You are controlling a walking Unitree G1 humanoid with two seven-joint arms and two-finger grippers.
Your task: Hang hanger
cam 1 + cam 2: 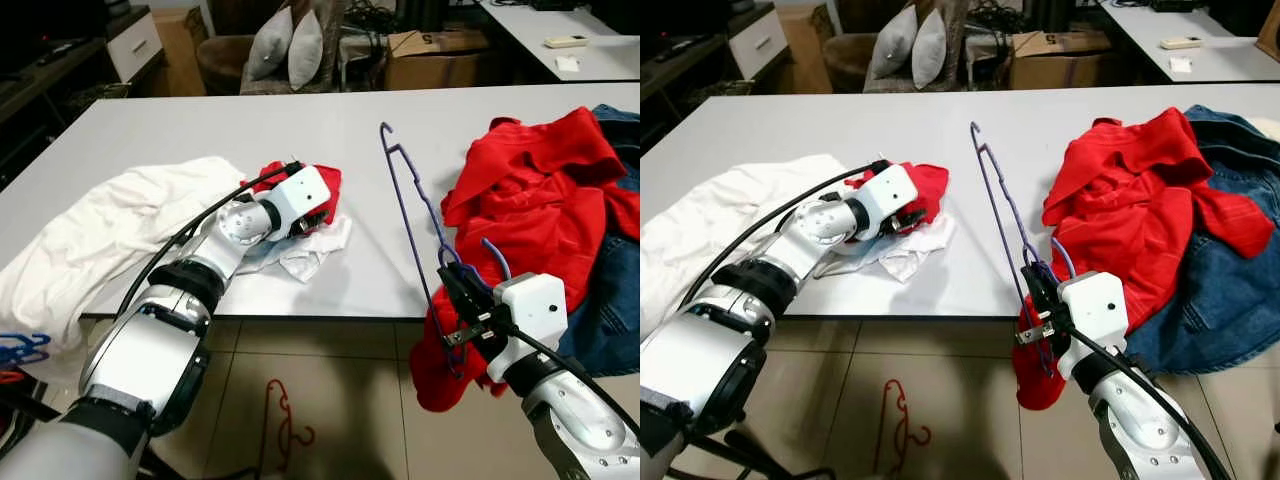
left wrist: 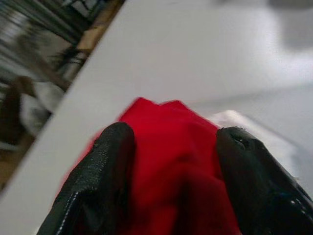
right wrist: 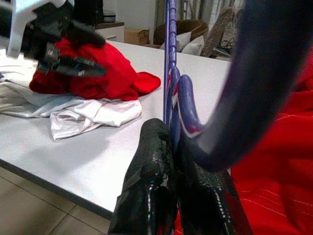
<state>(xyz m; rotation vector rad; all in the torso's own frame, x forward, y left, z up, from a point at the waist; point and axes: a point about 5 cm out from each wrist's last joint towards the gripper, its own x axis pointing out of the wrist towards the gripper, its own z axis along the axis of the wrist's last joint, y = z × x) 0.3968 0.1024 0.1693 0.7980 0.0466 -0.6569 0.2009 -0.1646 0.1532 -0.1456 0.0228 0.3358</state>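
Observation:
A thin purple hanger (image 1: 405,200) stands tilted over the white table's (image 1: 300,120) front edge, its hook end pointing toward the far side. My right gripper (image 1: 462,300) is shut on its lower part, seen close up in the right wrist view (image 3: 171,147). Beside it a red shirt (image 1: 540,190) lies crumpled on the table and droops over the edge. At the table's middle left, my left gripper (image 1: 318,215) is open, its fingers (image 2: 98,171) straddling a small red cloth (image 2: 166,127) that lies on a white rag (image 1: 300,255).
A large white garment (image 1: 100,240) covers the table's left front. Blue denim (image 1: 610,300) lies under the red shirt at the right. A red hanger (image 1: 285,420) lies on the tiled floor below the table edge; blue hangers (image 1: 20,348) show at far left.

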